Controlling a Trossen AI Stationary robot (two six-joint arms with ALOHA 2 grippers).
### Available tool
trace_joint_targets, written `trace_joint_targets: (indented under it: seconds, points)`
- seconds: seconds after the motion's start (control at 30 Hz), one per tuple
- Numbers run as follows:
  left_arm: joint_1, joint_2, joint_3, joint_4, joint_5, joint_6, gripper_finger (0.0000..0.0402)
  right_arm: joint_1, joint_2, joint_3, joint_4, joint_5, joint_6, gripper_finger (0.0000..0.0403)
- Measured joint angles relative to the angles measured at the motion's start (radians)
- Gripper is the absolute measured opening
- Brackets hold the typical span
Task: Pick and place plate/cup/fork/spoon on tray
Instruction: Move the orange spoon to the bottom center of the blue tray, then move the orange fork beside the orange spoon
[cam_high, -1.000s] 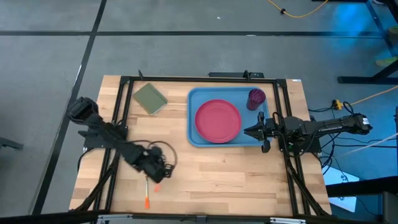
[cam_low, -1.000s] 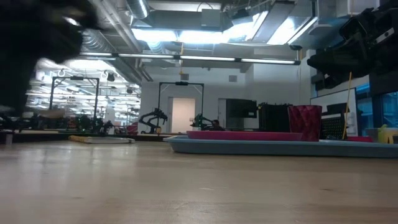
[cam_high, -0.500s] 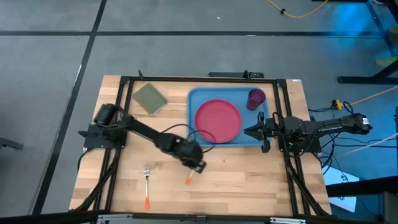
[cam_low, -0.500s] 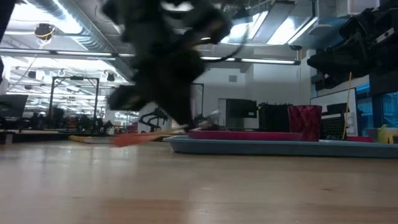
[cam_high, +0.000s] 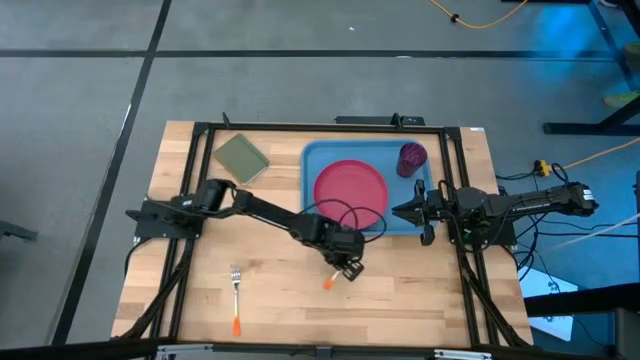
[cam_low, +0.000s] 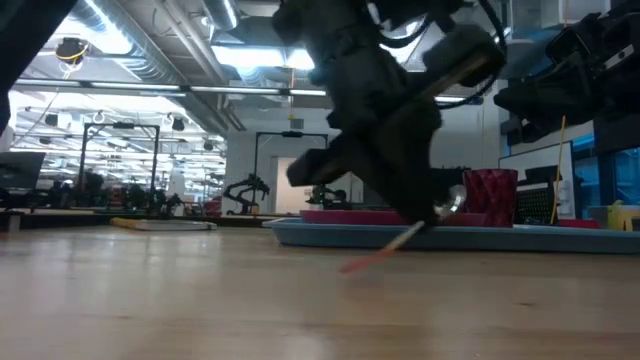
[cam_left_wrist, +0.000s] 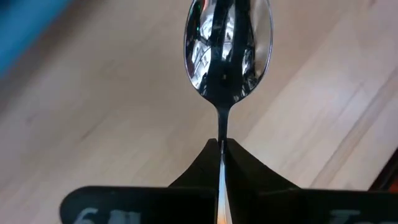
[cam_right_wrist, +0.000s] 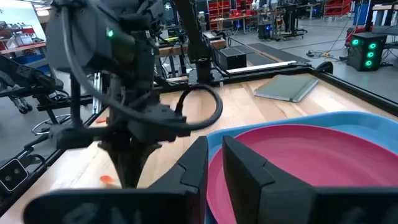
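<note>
My left gripper (cam_high: 348, 268) hangs over the table just near of the light blue tray (cam_high: 312, 160), shut on the orange-handled spoon (cam_low: 452, 203). The spoon's silver bowl shows ahead of the fingertips in the left wrist view (cam_left_wrist: 229, 50). The pink plate (cam_high: 350, 194) lies flat in the tray. The dark magenta cup (cam_high: 412, 157) stands in the tray's far right corner. The fork (cam_high: 236, 290) lies flat on the table at the near left. My right gripper (cam_high: 412, 212) waits at the tray's right edge, its fingers a narrow gap apart, empty. My left gripper pinches the spoon's thin metal neck (cam_left_wrist: 221, 132), just behind the bowl, between its two fingertips. The fingers slant down from the table's left. The bowl sticks out past the fingertips, and the orange handle (cam_low: 375, 256) slopes down behind it, tilted toward the table.
An olive-green square pad (cam_high: 241, 158) lies at the far left of the table. A dark frame (cam_high: 200, 180) runs round the table's edges. Bare wood shows along the near side right of the fork.
My left gripper has carried the spoon from the near left of the table, beside the fork, toward the right, to just near of the tray. The spoon is lifted off the table. The fork has stayed where it was.
</note>
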Motion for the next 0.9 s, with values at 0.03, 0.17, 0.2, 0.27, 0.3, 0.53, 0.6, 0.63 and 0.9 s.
trace_joint_targets:
  seconds: [0.03, 0.17, 0.2, 0.27, 0.3, 0.53, 0.6, 0.63, 0.9]
  points:
    - [0.0, 0.011, 0.012, -0.002, 0.0, -0.002, 0.0001, 0.0, 0.0, 0.0, 0.0, 0.0, 0.0, 0.0053]
    - [-0.006, 0.045, 0.026, -0.001, 0.001, -0.007, 0.0008, 0.0, 0.0, 0.0, 0.0, 0.0, 0.0, 0.0053]
    - [-0.008, 0.054, 0.026, -0.002, 0.004, -0.011, 0.0009, 0.0, 0.0, 0.0, 0.0, 0.0, 0.0, 0.0053]
    - [-0.011, 0.06, 0.026, 0.0, 0.005, -0.033, 0.0009, 0.0, 0.0, 0.0, 0.0, 0.0, 0.0, 0.0053]
    - [-0.011, 0.059, 0.026, 0.001, 0.006, -0.033, 0.001, 0.0, 0.0, 0.0, 0.0, 0.0, 0.0, 0.0053]
    - [-0.01, 0.058, 0.026, 0.03, -0.001, -0.033, 0.0015, 0.0, 0.0, 0.0, 0.0, 0.0, 0.0, 0.0053]
    - [-0.01, 0.058, 0.026, 0.039, -0.007, -0.033, 0.0025, 0.0, 0.0, 0.0, 0.0, 0.0, 0.0, 0.0053]
    - [-0.009, 0.058, 0.026, 0.042, -0.012, -0.033, 0.0032, 0.0, 0.0, 0.0, 0.0, 0.0, 0.0, 0.0053]
    - [-0.005, 0.058, 0.026, 0.055, -0.041, -0.023, 0.0094, 0.0, 0.0, 0.0, 0.0, 0.0, 0.0, 0.0053]
